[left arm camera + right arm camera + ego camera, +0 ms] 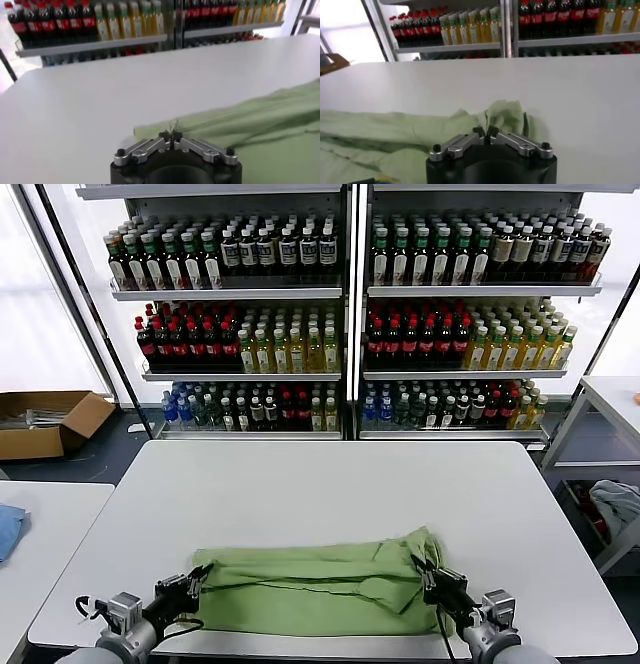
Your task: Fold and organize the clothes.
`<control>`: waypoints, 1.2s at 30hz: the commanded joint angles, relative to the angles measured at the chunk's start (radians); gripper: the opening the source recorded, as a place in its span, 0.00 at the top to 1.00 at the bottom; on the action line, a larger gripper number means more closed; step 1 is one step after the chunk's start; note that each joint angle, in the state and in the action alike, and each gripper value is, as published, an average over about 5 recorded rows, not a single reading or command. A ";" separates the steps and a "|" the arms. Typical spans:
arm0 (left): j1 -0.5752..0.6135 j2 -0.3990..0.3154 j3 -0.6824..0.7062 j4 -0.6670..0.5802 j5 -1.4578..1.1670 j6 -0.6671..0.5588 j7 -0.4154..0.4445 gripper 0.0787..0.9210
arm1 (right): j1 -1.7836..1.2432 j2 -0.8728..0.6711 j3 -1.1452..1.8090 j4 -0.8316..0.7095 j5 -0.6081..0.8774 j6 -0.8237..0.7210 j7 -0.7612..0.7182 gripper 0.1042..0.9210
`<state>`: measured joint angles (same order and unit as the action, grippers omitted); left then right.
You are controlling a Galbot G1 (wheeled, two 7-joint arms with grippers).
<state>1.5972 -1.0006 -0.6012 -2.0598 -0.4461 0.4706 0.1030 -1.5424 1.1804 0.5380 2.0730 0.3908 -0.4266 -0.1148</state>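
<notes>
A light green shirt point(320, 584) lies folded into a long wrinkled band across the near part of the white table point(330, 484), plain side up. My left gripper point(193, 586) is at its left end, shut on the cloth's edge; in the left wrist view point(171, 135) the pads pinch a thin fold of the shirt point(260, 120). My right gripper point(432, 583) is at the right end, starting to open at the bunched cloth; in the right wrist view point(486, 134) the shirt point(395, 132) spreads away from it.
Shelves of bottled drinks point(345, 314) stand behind the table. A second white table point(40, 524) with a blue cloth point(8, 529) is at the left, a cardboard box point(45, 422) on the floor behind it. Another table point(610, 409) stands at the right.
</notes>
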 commanded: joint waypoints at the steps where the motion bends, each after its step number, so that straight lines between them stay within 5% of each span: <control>1: 0.066 -0.018 -0.055 -0.039 0.026 0.037 -0.052 0.92 | -0.076 0.006 0.082 0.041 -0.048 0.023 -0.009 0.74; 7: 0.052 -0.040 -0.105 -0.081 -0.043 0.029 -0.138 0.71 | -0.070 -0.002 0.200 0.046 -0.012 0.140 -0.059 0.53; 15: 0.022 -0.105 -0.024 -0.097 -0.249 0.070 -0.477 0.45 | -0.104 0.028 0.316 0.020 0.111 0.248 -0.032 0.25; 18: 0.032 -0.135 0.021 -0.093 -0.259 0.068 -0.524 0.35 | -0.131 0.049 0.335 0.019 0.125 0.258 -0.020 0.16; 26: 0.040 -0.171 0.085 -0.081 -0.249 0.070 -0.541 0.13 | -0.160 0.064 0.382 0.023 0.183 0.262 -0.011 0.12; 36: 0.032 -0.173 0.107 -0.054 -0.244 0.073 -0.547 0.19 | -0.166 0.077 0.387 0.033 0.194 0.262 -0.011 0.12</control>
<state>1.6255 -1.1498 -0.5332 -2.1254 -0.6584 0.5311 -0.3820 -1.6951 1.2493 0.8919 2.1039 0.5555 -0.1834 -0.1286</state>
